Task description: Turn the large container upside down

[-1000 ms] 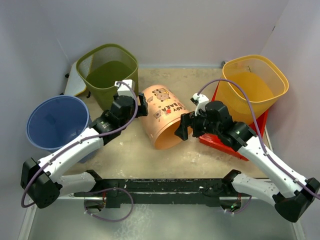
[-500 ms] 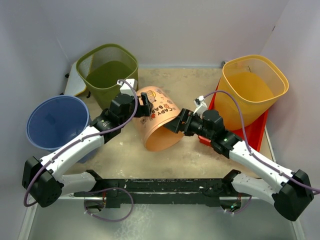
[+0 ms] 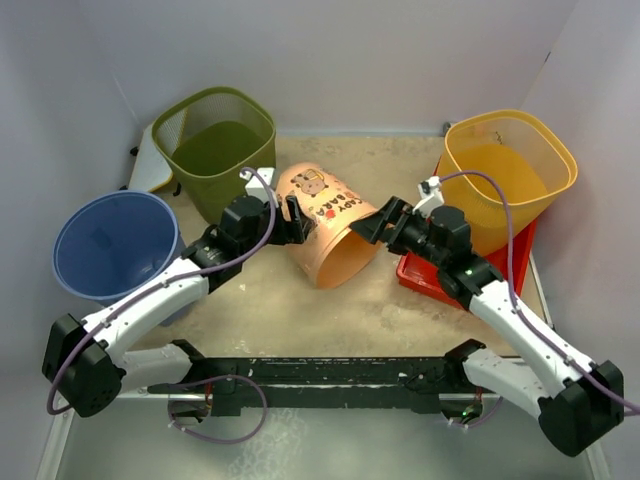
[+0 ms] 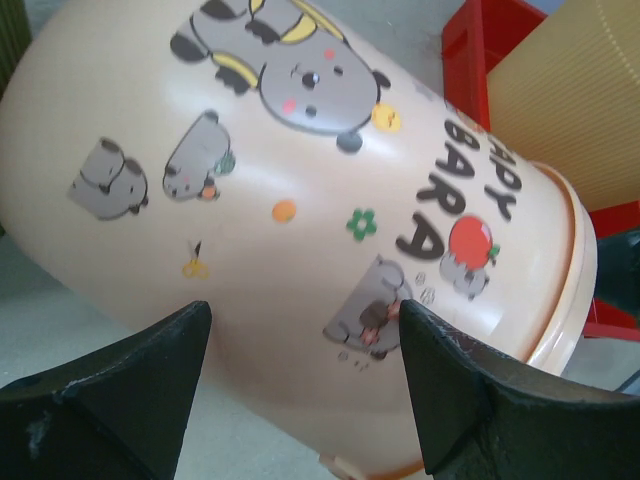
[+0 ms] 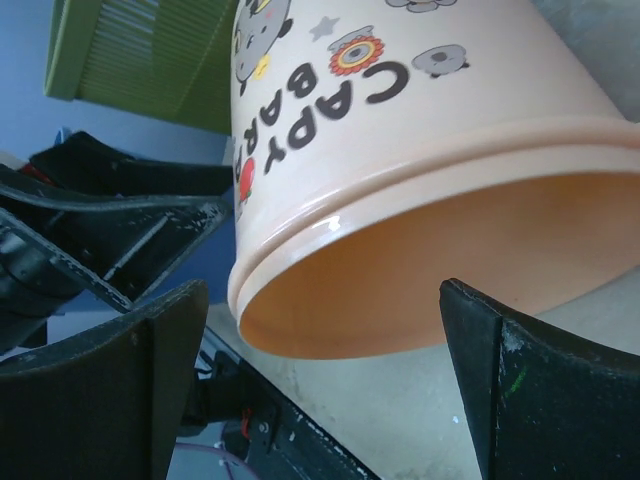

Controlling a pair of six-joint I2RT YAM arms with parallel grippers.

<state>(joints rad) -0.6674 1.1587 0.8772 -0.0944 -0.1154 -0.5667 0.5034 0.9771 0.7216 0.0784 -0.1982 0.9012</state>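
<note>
So the big peach plastic bin with cartoon capybaras (image 3: 325,235) is lying tipped on its side mid-desk (image 3: 330,320), mouth facing the right arm, left fingers (image 4: 120,400) spread wide by its printed wall, right fingers (image 5: 110,380) gaping fully at the rim, neither clamping anything.

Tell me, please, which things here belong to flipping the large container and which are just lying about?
In the job: peach bucket, left gripper, right gripper.
Lying about: green basket, blue bucket, yellow bin, red tray.
</note>
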